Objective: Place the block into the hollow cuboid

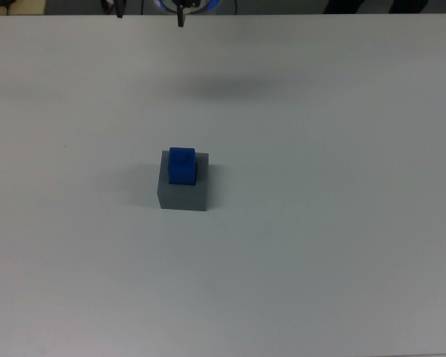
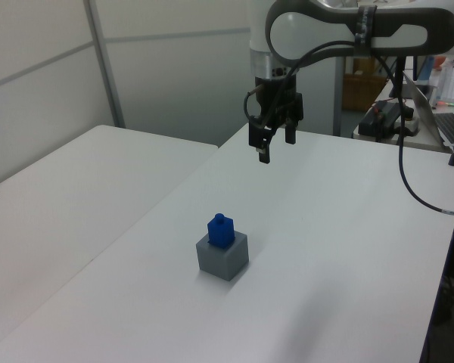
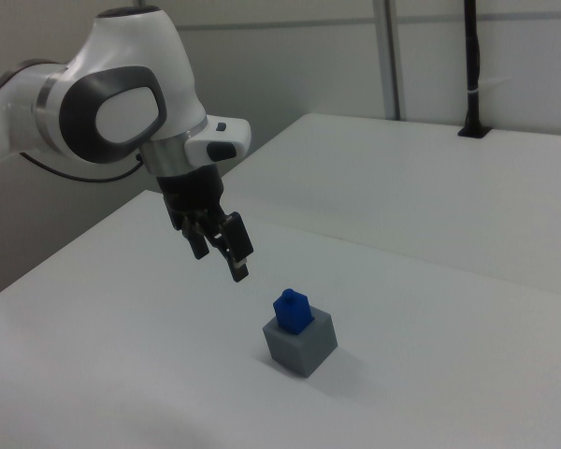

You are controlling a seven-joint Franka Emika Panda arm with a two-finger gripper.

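The blue block stands upright in the recess of the grey hollow cuboid near the middle of the white table, its upper half sticking out. The left view shows the block in the cuboid, and the right view shows the same block and cuboid. My gripper hangs open and empty, well above the table and far behind the block. In the top view only its fingertips show at the top edge. The right view has the gripper up and left of the block.
A second white table adjoins at the left view's left. A black cable loops down from the arm at the left view's right, with equipment behind it. A black post stands at the back of the right view.
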